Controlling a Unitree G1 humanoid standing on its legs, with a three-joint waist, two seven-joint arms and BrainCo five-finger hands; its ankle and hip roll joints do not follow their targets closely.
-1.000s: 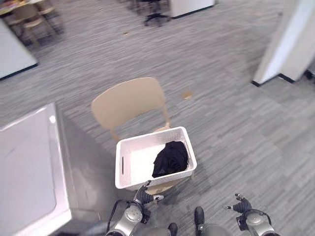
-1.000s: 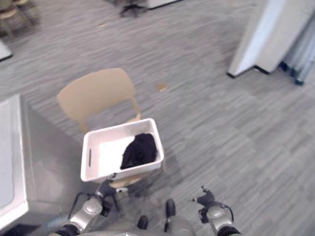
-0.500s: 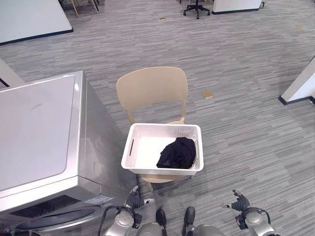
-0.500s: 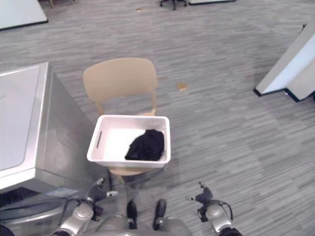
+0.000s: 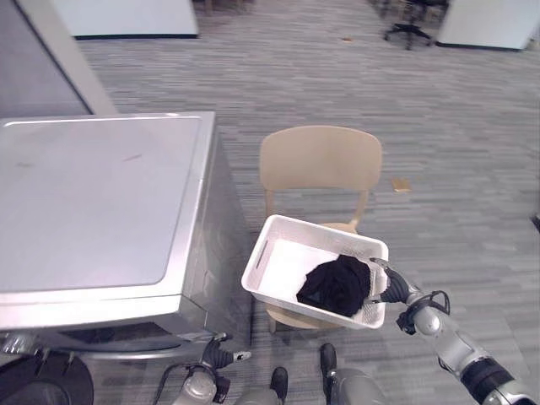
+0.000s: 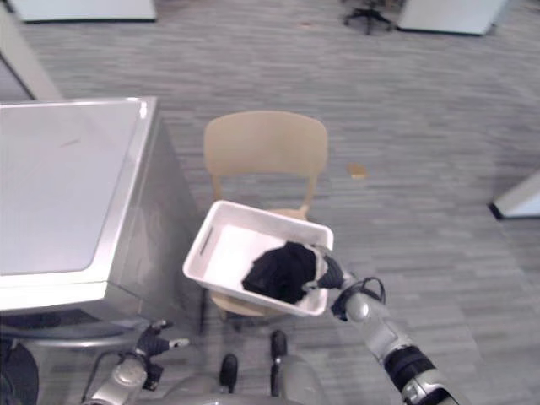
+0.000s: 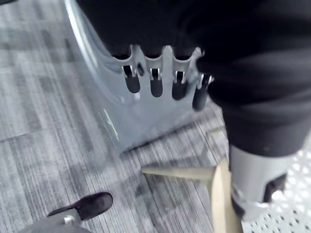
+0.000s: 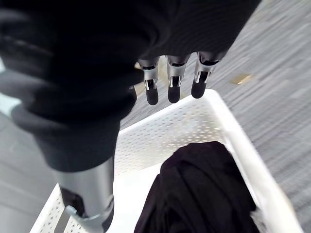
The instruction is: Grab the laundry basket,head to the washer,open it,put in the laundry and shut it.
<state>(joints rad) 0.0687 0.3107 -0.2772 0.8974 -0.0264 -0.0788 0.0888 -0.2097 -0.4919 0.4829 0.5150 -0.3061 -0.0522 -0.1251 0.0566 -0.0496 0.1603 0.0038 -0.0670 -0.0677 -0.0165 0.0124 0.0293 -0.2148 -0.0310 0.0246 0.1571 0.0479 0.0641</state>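
Observation:
The white perforated laundry basket [image 5: 283, 260] sits on the seat of a beige chair [image 5: 321, 160], with a black garment [image 5: 336, 285] piled at its right end. My right hand [image 5: 395, 287] is at the basket's right short rim; in the right wrist view its fingers [image 8: 174, 82] are straight above the basket's rim [image 8: 243, 141] and the garment [image 8: 199, 189], so it is open. The silver washer [image 5: 93, 202] stands just left of the chair. My left hand [image 5: 215, 359] hangs low beside the washer, its fingers [image 7: 155, 80] relaxed and holding nothing.
The washer's side [image 7: 121, 111] stands close to a chair leg [image 7: 180, 172], with a narrow gap between them. A small brown scrap [image 5: 402, 184] lies on the grey carpet right of the chair. An office chair [image 5: 409, 29] stands far back.
The camera has swung, so the whole scene has shifted right. My right arm has risen from low down to the basket's right end. The left hand stays low.

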